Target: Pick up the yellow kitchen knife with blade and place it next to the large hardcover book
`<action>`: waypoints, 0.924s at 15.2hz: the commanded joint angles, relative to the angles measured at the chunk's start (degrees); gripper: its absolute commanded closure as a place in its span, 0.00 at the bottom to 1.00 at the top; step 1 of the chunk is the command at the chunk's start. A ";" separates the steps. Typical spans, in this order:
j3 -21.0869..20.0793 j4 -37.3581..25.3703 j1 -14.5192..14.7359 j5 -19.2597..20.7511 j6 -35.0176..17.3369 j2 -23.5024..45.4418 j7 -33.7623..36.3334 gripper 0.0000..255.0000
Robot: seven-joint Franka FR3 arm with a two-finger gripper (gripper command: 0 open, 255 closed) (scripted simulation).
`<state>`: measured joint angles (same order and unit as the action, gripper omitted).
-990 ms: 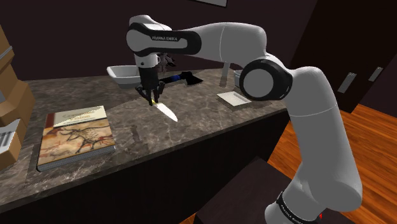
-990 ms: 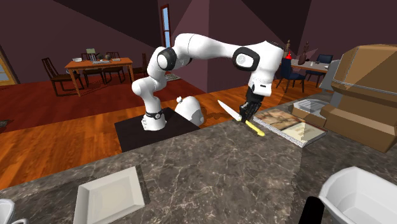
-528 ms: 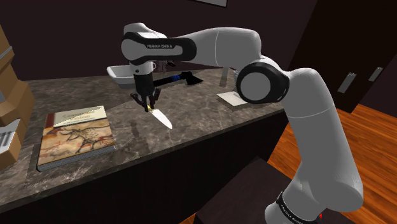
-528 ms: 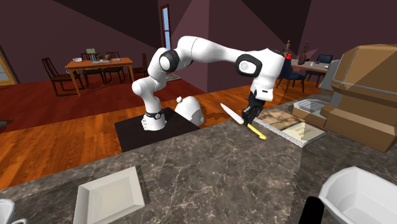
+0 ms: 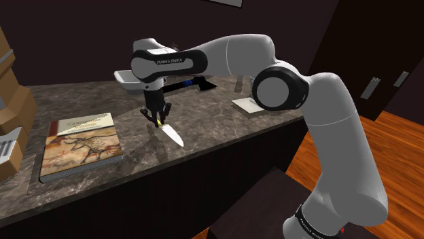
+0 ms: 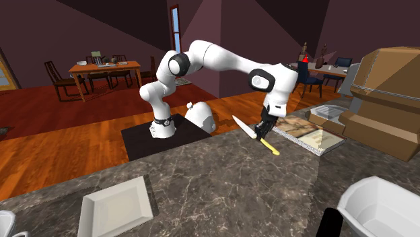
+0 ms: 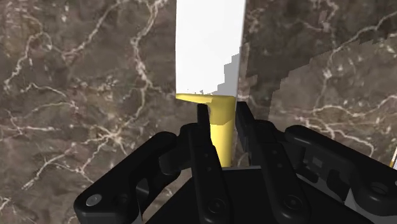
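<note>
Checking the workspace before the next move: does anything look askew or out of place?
Nothing spilled or damaged. The knife is tilted, clamped by its yellow handle in the gripper over the counter; the book lies flat.

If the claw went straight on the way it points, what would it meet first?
The dark marbled countertop beneath the claw. The knife it clasps slants blade upward, so its yellow handle end would probably touch first, though depth is unclear.

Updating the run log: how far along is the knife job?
Done: the pickup. The tool is shut on the knife by its yellow handle. In hand: the carry. The knife is tilted over the counter, apart from the book. Left: set it down next to the book and release.
</note>
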<state>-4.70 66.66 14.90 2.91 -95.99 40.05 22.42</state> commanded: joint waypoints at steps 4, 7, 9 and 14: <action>0.04 1.51 -0.02 0.06 -2.46 0.91 0.04 1.00; 0.04 1.49 -0.02 0.06 -2.45 0.92 0.04 1.00; 0.04 1.49 -0.02 0.06 -2.45 0.92 0.04 1.00; 0.04 1.48 -0.02 0.06 -2.44 0.93 0.04 0.00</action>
<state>-4.66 68.14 14.87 2.97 -98.44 40.97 22.46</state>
